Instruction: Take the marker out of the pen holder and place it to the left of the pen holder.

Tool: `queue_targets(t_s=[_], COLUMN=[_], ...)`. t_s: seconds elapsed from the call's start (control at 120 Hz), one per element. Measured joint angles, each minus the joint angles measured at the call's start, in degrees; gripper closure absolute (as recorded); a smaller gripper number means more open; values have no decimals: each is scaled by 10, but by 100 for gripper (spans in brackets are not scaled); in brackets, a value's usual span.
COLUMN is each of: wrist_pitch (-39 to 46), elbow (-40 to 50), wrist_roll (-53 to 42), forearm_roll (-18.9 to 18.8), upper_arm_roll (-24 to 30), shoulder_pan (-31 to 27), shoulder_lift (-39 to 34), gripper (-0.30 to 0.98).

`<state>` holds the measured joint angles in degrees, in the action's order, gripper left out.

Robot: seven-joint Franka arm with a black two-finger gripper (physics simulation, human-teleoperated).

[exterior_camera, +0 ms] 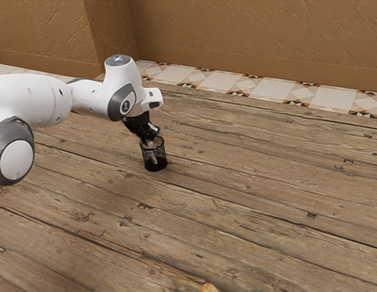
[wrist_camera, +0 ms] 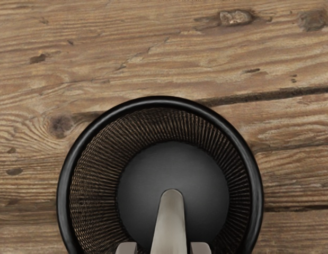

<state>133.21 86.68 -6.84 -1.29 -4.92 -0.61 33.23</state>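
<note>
pen holder: black mesh cup (wrist_camera: pixel 161 100), round, sitting upright on the wooden counter (exterior_camera: pixel 255 207), so that's my landmark for everything here
marker: pale greyish thing (wrist_camera: pixel 170 219), its lower part is still down inside the pen holder, with the end over the middle of the dark bottom. can't tell if it actually touches the bottom
fingers: right at the top of the pen holder (exterior_camera: pixel 150 143), pretty close together, just a marker's width open, and they've got the marker pinched between them from both sides
arm: white with grey joints (exterior_camera: pixel 89 97), comes in from the exterior view's left of the pen holder and bends down over it
tiles: patterned strip (exterior_camera: pixel 270 89) well beyond the pen holder, past the back of the planks
wall: brown and rough looking (exterior_camera: pixel 249 36), behind the tiles, so even farther from the pen holder
</note>
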Motion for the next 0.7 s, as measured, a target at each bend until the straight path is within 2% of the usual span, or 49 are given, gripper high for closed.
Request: queue_targets(t_s=[0.2,0.458,0.6,0.7], wrist_pitch=[2,0,-5,-16], elbow=[8,79,83,83], wrist_roll=[0,11,17,21], forearm_roll=[-6,-16,-33,-52], upper_arm_roll=[0,-1,-2,-2], shoulder_pan=[0,18,13,-10], shoulder_lift=[-16,-151,-185,-203], gripper=[72,76,77,77])
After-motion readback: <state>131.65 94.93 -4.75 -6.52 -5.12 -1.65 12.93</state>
